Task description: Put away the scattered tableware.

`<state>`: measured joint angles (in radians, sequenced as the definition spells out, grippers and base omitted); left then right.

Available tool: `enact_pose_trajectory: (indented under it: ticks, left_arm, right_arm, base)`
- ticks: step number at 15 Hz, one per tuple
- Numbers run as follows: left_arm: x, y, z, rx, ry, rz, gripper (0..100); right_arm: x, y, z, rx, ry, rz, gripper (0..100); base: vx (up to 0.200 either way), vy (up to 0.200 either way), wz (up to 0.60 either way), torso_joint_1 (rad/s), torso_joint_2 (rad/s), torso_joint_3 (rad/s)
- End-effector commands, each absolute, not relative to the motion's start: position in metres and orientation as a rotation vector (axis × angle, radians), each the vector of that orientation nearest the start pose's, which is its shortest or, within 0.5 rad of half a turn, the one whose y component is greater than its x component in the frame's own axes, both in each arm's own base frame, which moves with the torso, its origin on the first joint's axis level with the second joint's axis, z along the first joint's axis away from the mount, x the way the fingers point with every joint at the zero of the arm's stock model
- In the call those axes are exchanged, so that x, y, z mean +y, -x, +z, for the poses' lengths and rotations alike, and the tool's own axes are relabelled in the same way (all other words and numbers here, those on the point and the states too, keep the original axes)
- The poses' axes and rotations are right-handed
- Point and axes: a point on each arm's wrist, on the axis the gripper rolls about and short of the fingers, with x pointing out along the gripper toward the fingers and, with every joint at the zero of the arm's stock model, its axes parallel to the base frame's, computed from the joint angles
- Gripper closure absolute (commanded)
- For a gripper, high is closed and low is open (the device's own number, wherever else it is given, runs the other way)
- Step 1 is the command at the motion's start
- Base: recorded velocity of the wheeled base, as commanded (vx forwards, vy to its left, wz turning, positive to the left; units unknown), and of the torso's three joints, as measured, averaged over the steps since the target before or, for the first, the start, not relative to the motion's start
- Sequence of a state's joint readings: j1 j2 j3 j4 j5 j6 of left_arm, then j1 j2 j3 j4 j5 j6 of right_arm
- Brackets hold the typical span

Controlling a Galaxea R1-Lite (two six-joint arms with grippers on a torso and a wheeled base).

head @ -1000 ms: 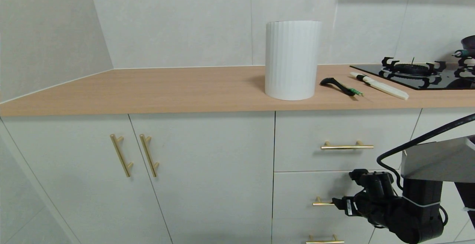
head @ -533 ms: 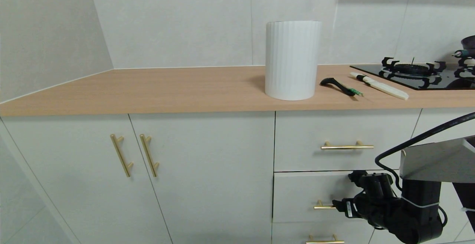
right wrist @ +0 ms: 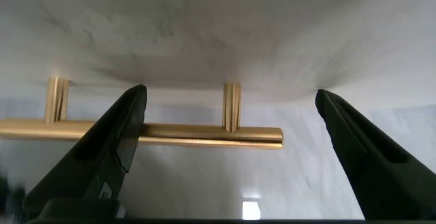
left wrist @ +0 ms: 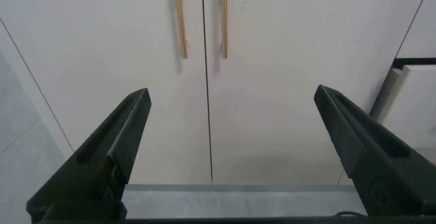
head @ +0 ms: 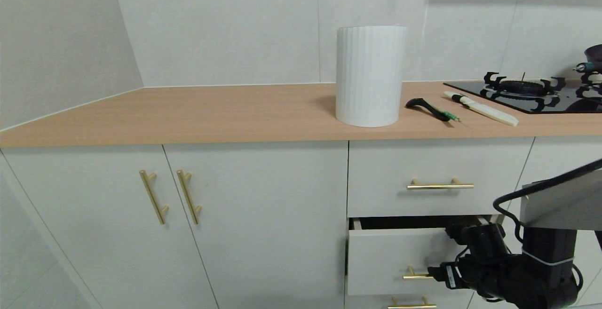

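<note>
Head view, drawer: the second drawer point(head: 385, 257) under the tabletop point(head: 235, 111) was shut a second ago. It now stands out from the cabinet, with a dark gap along its top edge.
Head view, right gripper: the right gripper point(head: 435, 273) sits at the drawer's brass handle point(head: 414, 276) and has drawn back with it, toward the robot.
Head view, meaning: I judge that a place to store things is being opened. Nothing has been put away yet.
Head view, knife: the white knife point(head: 479, 108) lies flat on the tabletop beside the hob point(head: 531, 95). Its long axis runs from the far left to the near right, and the end with the dark band points toward the white ribbed canister point(head: 370, 76).
Head view, black-handled tool: the black-handled tool point(head: 430, 110) lies between canister and knife, roughly parallel to the knife. Its green tip points toward the tabletop's front edge.
Left wrist view, left gripper: the left gripper point(left wrist: 230, 94) is released and holds nothing. It faces the cupboard doors point(left wrist: 272, 81), well apart from the tableware.
Right wrist view, right gripper: the right gripper point(right wrist: 230, 91) has its fingers spread wide. The handle point(right wrist: 204, 134) lies across between them, against the drawer front point(right wrist: 218, 33). Whether a finger hooks behind the bar I cannot tell.
</note>
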<state>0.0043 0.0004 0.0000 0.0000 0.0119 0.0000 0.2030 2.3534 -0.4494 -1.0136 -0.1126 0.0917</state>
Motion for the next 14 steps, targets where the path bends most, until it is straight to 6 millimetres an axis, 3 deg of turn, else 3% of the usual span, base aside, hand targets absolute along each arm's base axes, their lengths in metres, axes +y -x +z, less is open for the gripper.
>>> enact_pose_trajectory:
  ticks: [1,5,7,9,14]
  left_arm:
    - [0.000,0.023,0.075,0.000,0.000,0.017,0]
    - [0.000,0.023,0.075,0.000,0.000,0.017,0]
    - [0.000,0.023,0.075,0.000,0.000,0.017,0]
    - [0.000,0.023,0.075,0.000,0.000,0.017,0]
    - [0.000,0.023,0.075,0.000,0.000,0.017,0]
  right_arm:
    - [0.071,-0.258,0.013,0.857,0.076,0.124,0]
    - [0.069,-0.233,0.101,0.693,0.041,0.164,0]
    - [0.067,-0.229,0.116,0.630,0.024,0.162,0]
    - [0.068,-0.233,0.112,0.645,0.022,0.159,0]
    - [0.078,-0.268,0.050,0.738,0.016,0.099,0]
  base:
    - [0.000,0.000,0.00,0.000,0.00,0.000]
    - [0.000,0.000,0.00,0.000,0.00,0.000]
    - [0.000,0.000,0.00,0.000,0.00,0.000]
    - [0.000,0.000,0.00,0.000,0.00,0.000]
    - [0.000,0.000,0.00,0.000,0.00,0.000]
